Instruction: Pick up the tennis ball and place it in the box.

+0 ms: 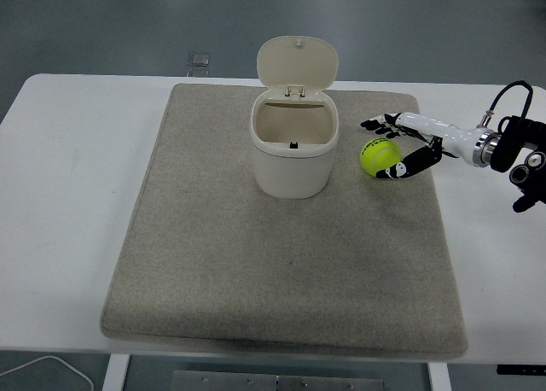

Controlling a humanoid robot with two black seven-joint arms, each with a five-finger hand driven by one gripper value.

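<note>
1. A white worktop (68, 203) with rounded far corners fills most of the view, its near edge running along the bottom.
2. A large grey-beige felt mat (281, 263) lies flat on the worktop, covering its middle and reaching close to the near edge.
3. A small, pale square object (199, 60) sits just beyond the worktop's far edge, too small to identify.
4. A thin white cable (51, 367) curves below the near left corner.
5. Dark grey floor (128, 24) lies behind.
</note>
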